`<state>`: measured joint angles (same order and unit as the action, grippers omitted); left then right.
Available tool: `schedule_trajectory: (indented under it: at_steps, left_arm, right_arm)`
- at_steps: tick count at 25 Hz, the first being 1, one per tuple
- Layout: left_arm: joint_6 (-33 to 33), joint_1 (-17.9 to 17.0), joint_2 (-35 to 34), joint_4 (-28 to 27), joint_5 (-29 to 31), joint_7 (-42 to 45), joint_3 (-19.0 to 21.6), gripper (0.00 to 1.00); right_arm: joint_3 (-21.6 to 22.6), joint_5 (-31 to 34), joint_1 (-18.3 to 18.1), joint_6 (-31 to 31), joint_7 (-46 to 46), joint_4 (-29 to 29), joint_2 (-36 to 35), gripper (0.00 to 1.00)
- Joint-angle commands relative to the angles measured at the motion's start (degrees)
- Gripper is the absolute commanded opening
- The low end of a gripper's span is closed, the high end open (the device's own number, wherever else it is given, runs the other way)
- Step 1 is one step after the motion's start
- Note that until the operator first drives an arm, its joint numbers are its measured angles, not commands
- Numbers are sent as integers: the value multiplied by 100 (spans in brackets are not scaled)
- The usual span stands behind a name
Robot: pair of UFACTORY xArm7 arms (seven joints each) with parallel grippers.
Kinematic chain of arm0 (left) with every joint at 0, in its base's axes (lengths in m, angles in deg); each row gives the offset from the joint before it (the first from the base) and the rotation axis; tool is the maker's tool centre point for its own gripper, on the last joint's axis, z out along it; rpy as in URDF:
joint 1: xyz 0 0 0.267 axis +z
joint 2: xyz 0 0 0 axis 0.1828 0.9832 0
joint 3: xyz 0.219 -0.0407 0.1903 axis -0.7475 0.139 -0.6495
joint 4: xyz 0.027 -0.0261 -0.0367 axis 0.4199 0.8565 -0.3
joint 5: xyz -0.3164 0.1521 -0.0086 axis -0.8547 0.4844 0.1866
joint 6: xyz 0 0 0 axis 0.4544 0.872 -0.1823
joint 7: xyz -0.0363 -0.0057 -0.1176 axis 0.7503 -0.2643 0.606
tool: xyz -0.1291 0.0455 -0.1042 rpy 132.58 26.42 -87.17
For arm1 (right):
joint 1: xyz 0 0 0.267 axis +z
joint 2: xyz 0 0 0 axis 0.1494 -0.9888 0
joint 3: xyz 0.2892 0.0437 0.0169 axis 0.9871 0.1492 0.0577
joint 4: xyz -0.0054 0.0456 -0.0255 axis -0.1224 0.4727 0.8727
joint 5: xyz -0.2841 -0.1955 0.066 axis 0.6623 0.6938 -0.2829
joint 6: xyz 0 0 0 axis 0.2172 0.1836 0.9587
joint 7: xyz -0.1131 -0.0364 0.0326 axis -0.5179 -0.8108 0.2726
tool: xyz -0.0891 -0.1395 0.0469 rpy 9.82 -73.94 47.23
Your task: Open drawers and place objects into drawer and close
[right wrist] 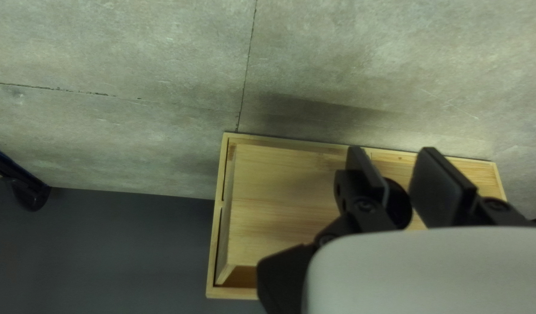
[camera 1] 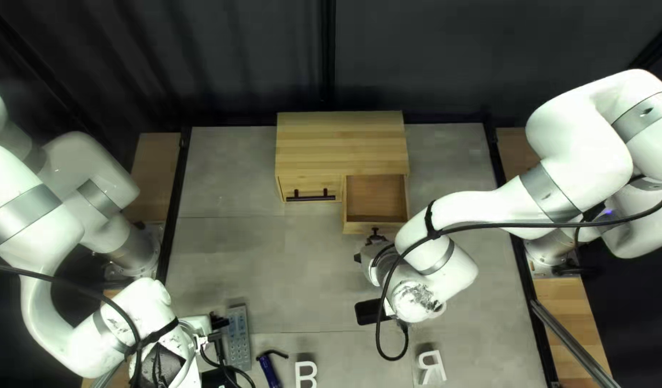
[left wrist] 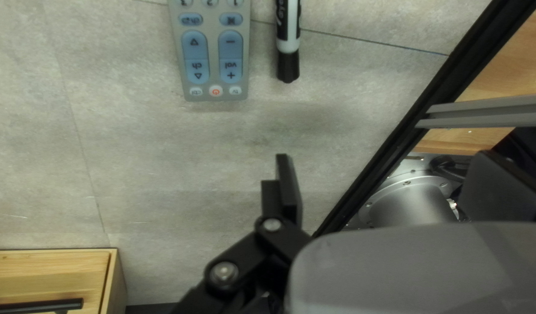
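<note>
At the top left view's bottom left is my left gripper (camera 1: 217, 321), beside a grey remote (camera 1: 239, 338). In the left wrist view my left gripper (left wrist: 393, 180) is open, holding nothing, with the remote (left wrist: 215, 58) and a marker (left wrist: 288, 52) ahead. The wooden cabinet (camera 1: 341, 140) has its right drawer (camera 1: 376, 197) pulled out, bare inside; the left drawer (camera 1: 295, 187) is shut. My right gripper (camera 1: 376, 243) is at the open drawer's front. In the right wrist view my right gripper (right wrist: 400, 174) is shut on the dark drawer knob (right wrist: 400, 203).
A black block (camera 1: 367, 312) lies beneath my right arm. Near the table's front edge are a blue tool (camera 1: 269, 370) and white letters B (camera 1: 306, 373) and R (camera 1: 433, 366). Black rails (camera 1: 174, 208) border the table's sides; cables hang from both arms.
</note>
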<state>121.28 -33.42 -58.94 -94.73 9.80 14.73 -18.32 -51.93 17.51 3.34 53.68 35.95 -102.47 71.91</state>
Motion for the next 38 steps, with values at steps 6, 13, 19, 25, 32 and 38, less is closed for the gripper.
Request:
schedule_trajectory:
  at_steps: [6, 13, 19, 25, 32, 38]
  left_arm:
    - [0, 0, 0, 0, 0, 0, 0, 100]
    - [0, 0, 0, 0, 0, 0, 0, 100]
    - [0, 0, 0, 0, 0, 0, 0, 100]
    - [0, 0, 0, 0, 0, 0, 0, 100]
    - [0, 0, 0, 0, 0, 0, 0, 100]
    - [0, 0, 0, 0, 0, 0, 0, 100]
  right_arm:
    - [65, -261, 63, 391, -125, -340, -8, 100]
    - [184, -1002, 226, 2000, -403, -1585, 202, 100]
    - [119, -1335, 154, 2592, -371, -2026, 555, 100]
    - [-42, -1563, -83, 2307, -532, -1693, 1050, 100]
    - [-341, -1740, -463, 1398, -904, -965, 1303, 100]
    - [-608, -2251, -797, 610, -1974, -555, 1403, 100]
